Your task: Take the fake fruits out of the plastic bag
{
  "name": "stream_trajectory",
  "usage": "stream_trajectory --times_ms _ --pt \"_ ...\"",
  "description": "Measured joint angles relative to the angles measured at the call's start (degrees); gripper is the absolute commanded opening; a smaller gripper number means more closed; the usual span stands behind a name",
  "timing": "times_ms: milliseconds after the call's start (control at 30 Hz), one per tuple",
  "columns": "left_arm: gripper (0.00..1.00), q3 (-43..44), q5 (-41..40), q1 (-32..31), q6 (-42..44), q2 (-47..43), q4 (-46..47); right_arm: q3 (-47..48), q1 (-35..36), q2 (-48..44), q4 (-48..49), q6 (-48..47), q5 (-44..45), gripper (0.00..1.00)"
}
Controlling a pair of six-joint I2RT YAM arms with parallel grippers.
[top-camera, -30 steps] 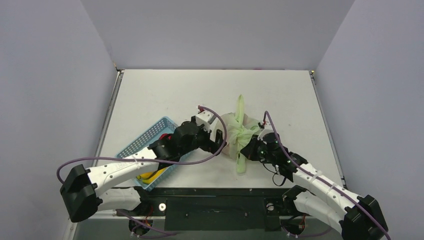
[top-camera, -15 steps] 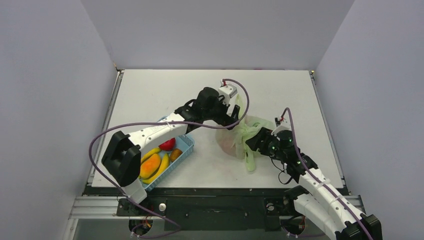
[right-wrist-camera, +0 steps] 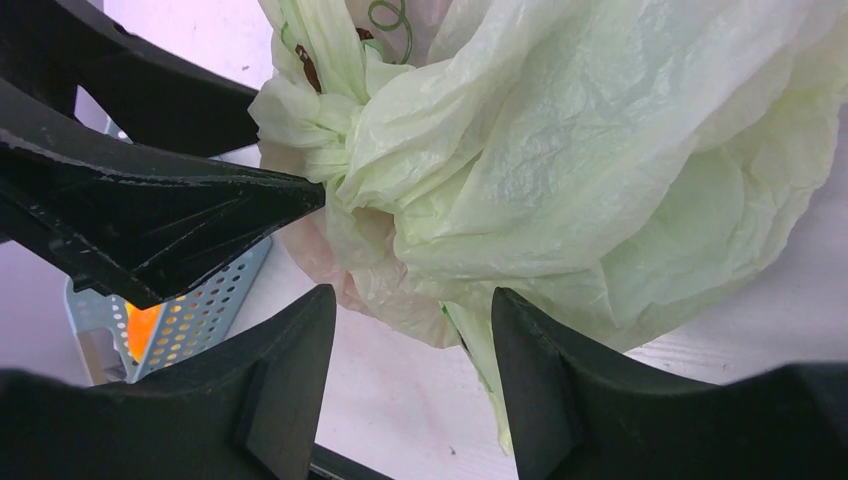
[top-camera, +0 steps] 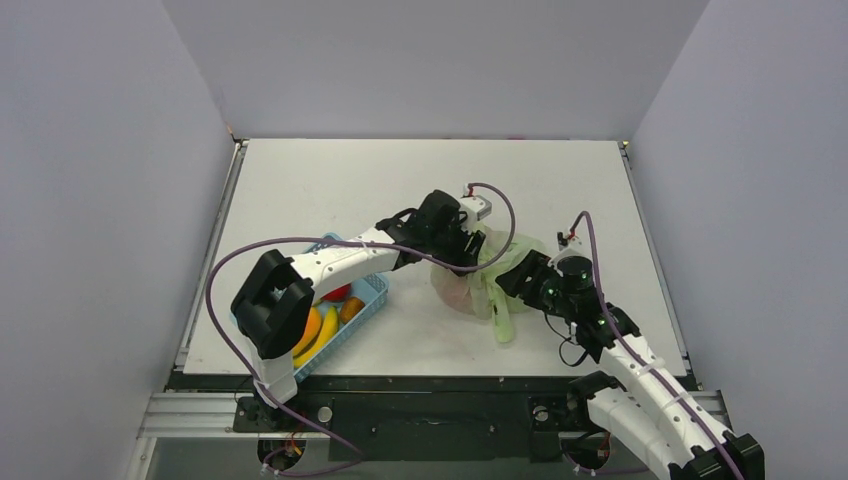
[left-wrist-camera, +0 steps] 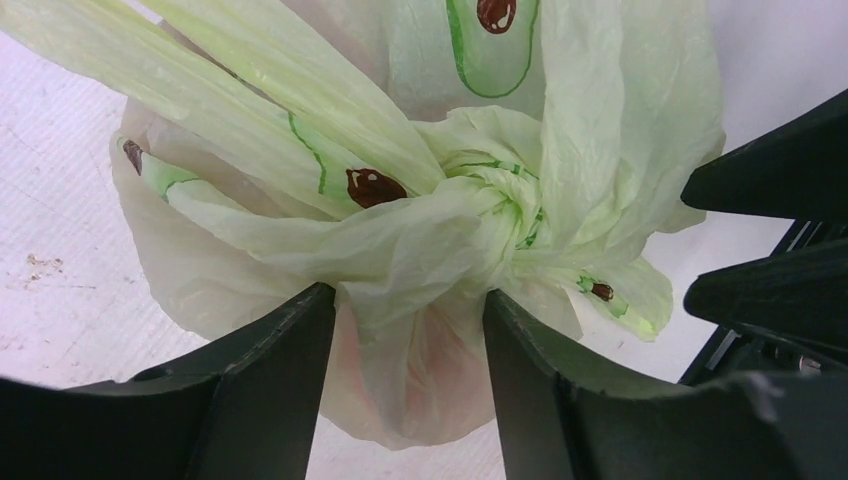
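Count: one bag (top-camera: 478, 285), two pincers, one basket (top-camera: 377, 287), one counter (top-camera: 330, 190).

Bag: tied shut and lying on the counter right of centre, at 3 o'clock from the basket. A reddish patch shows through its wall (left-wrist-camera: 430, 370). The fruits inside cannot be counted.

Left pincer (left-wrist-camera: 408, 300): half open, closing on the bag. The knot (left-wrist-camera: 490, 200) sits at 12 o'clock from the finger gap, and bag film fills the gap between the fingers. In the top view this pincer (top-camera: 468, 243) is at the bag's 11 o'clock.

Right pincer (right-wrist-camera: 410, 300): released, fingers spread. The bag bulges at 12 o'clock from the gap and hangs partly into it. In the top view this pincer (top-camera: 512, 282) is at the bag's 3 o'clock.

Basket: holds yellow, orange and red pieces.
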Motion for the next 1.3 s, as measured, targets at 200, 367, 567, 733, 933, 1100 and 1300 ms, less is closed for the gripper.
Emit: stream_trajectory --times_ms 200,367,567,733,933,1100,1300 --pt "0.11 0.00 0.04 -0.92 -2.32 0.00 0.04 0.00 0.00 -2.75 -1.49 3.08 2.78 0.56" --pt "0.00 -0.33 0.79 -2.32 -3.85 -0.09 0.59 0.00 0.00 -2.05 -1.40 5.95 3.96 0.56" --pt "0.00 -2.89 3.85 -3.41 -5.75 -1.44 2.91 0.39 0.48 2.64 -0.96 7.43 4.22 0.56" --pt "0.00 -4.20 6.19 -4.17 -6.60 -2.78 4.09 1.73 3.50 6.75 0.11 8.15 5.92 0.54" --pt "0.00 -4.24 7.17 -4.76 -7.04 -4.31 4.57 2.80 5.77 10.08 1.90 8.94 8.17 0.30" --pt "0.00 -4.72 7.04 -4.76 -7.04 -5.62 4.70 2.91 6.10 10.49 2.97 9.62 9.07 0.06" --pt "0.00 -5.46 3.15 -4.90 -7.08 -7.67 4.98 5.33 3.85 10.36 0.74 8.15 11.41 0.00"
